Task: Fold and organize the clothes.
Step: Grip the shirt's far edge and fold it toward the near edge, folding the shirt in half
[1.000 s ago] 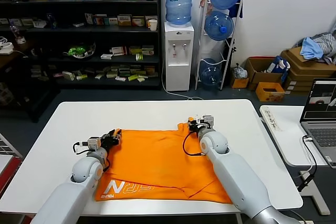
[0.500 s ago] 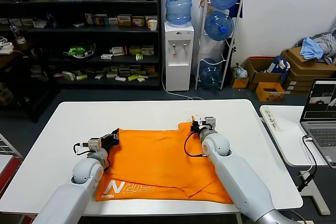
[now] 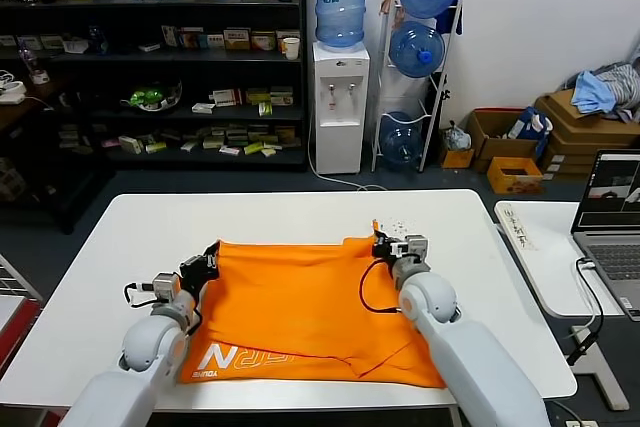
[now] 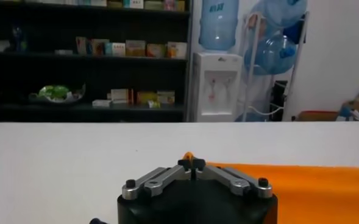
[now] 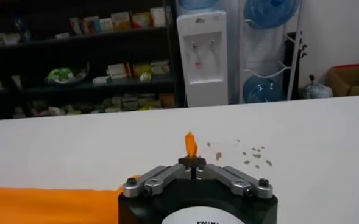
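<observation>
Two grippers hold the orange T-shirt [image 3: 300,312] by its far edge, one at each corner. Left gripper [image 3: 207,261] is pinched tight on the far-left corner; its wrist view shows orange fabric [image 4: 193,160] nipped between closed fingertips. Right gripper [image 3: 385,240] is likewise clamped on the far-right corner, with a small tuft of cloth [image 5: 190,145] standing up above its tips. Judgement: matched corner grips keep the edge taut and level, ready for a fold.

Shirt's far edge is lifted off the white counter [image 3: 130,237], the rest lies on it, spread between the grippers and back toward the robot. Long axis runs gripper to gripper. White lettering [image 3: 217,357] sits behind the left gripper, near the counter's front edge.
</observation>
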